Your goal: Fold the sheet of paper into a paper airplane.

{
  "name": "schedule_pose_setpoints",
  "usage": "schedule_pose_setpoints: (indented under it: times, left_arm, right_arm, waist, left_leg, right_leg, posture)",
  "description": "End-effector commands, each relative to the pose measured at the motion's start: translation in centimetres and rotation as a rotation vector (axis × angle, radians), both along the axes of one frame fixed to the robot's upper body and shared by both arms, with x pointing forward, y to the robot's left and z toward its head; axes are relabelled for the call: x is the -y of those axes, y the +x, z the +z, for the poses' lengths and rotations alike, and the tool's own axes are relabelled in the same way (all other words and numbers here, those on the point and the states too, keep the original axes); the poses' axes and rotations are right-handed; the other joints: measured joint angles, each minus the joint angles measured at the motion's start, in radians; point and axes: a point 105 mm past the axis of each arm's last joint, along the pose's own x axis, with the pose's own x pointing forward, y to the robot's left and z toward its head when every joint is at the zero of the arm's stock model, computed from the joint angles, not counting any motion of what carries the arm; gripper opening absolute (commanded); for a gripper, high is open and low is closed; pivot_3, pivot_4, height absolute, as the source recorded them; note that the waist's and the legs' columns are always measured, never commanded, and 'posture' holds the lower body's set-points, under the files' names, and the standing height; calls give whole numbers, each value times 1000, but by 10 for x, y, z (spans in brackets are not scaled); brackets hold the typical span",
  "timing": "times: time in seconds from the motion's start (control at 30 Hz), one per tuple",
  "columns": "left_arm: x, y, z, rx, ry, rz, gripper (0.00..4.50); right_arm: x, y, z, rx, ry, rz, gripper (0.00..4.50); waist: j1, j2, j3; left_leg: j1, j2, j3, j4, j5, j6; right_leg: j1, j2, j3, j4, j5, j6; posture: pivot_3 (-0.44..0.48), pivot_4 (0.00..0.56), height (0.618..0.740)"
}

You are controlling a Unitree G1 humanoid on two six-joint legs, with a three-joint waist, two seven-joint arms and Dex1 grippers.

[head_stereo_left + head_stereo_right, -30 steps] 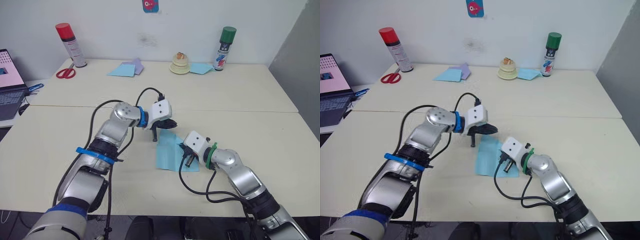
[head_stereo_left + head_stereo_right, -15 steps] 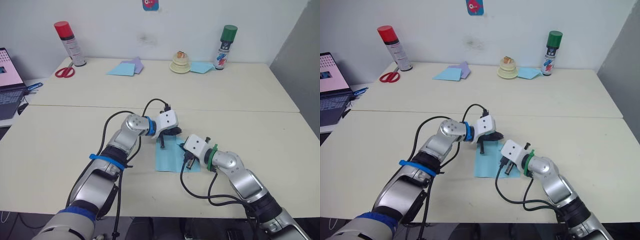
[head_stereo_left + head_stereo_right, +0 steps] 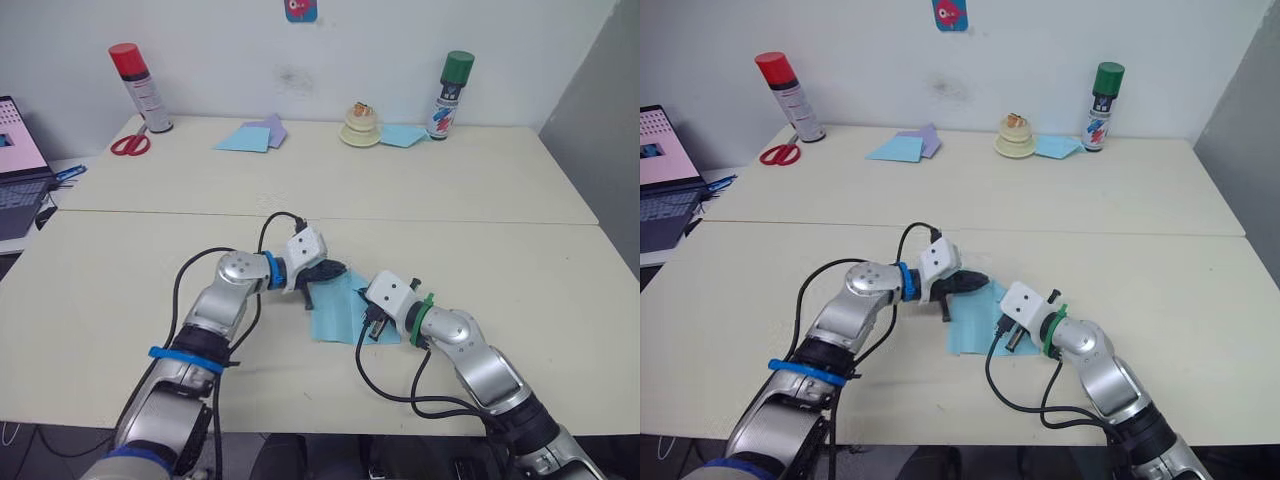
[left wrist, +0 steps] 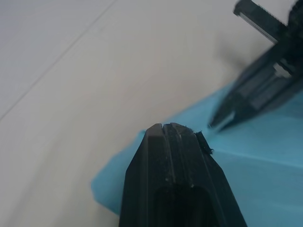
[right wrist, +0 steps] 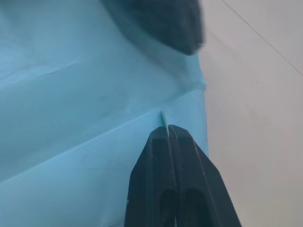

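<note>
The light-blue sheet of paper [image 3: 338, 308] lies flat on the table's near half, with crease lines across it. My left gripper [image 3: 309, 297] is shut, its tip at the sheet's far edge; in the left wrist view the fingertips [image 4: 168, 127] stand over the paper's [image 4: 246, 156] border. My right gripper [image 3: 366, 333] is shut too, its tip down on the sheet's right part. In the right wrist view its fingertips [image 5: 168, 130] rest at the edge of a folded layer of the paper [image 5: 71, 94]. I cannot tell whether either gripper pinches paper.
Along the far edge stand a red-capped spray can [image 3: 128, 88], red scissors [image 3: 130, 146], flat light-blue and lilac sheets [image 3: 248, 139], a cream roll [image 3: 359, 127], another blue sheet [image 3: 403, 136] and a green-capped can [image 3: 447, 96]. A laptop [image 3: 15, 170] sits far left.
My left gripper has swung from above the sheet's far edge down and slightly leftward, still at that edge. The right gripper has stayed almost where it was on the sheet.
</note>
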Motion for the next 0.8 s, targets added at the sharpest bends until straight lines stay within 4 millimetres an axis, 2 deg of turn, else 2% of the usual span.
schedule_pose_setpoints:
  times: [0.03,0.27,0.5,0.63,0.8]
  left_arm:
    - [-6,-2,-9,-5,76,8,0]
    - [-7,1,-22,-26,127,35,0]
    - [-7,0,-22,-26,124,36,0]
    - [0,0,-10,-1,86,19,0]
    - [9,4,18,68,60,-20,0]
  right_arm:
    - [1,-3,-6,-28,-17,6,16]
    - [-3,-13,-3,-10,-48,113,16]
    - [7,-12,-11,-27,-91,112,16]
    - [9,-10,-19,-53,-106,97,16]
    - [11,-10,-28,-97,-119,77,16]
  waist:
    - [2,0,0]
    - [4,0,0]
    - [4,0,0]
    - [4,0,0]
    - [4,0,0]
  left_leg:
    - [0,0,0,0,0,0]
    - [0,-1,0,1,0,0]
    - [0,-1,0,0,0,0]
    - [0,-1,0,0,0,0]
    - [0,-1,0,0,0,0]
  right_leg:
    - [0,0,0,0,0,0]
    - [1,-1,0,-1,0,0]
    - [1,-1,0,-1,-1,-1]
    - [1,-1,0,-1,-1,-1]
    - [1,-1,-1,-1,-1,-1]
  posture:
    - [0,150,729]
    - [0,150,729]
    - [0,150,729]
    - [0,150,729]
    - [0,150,729]
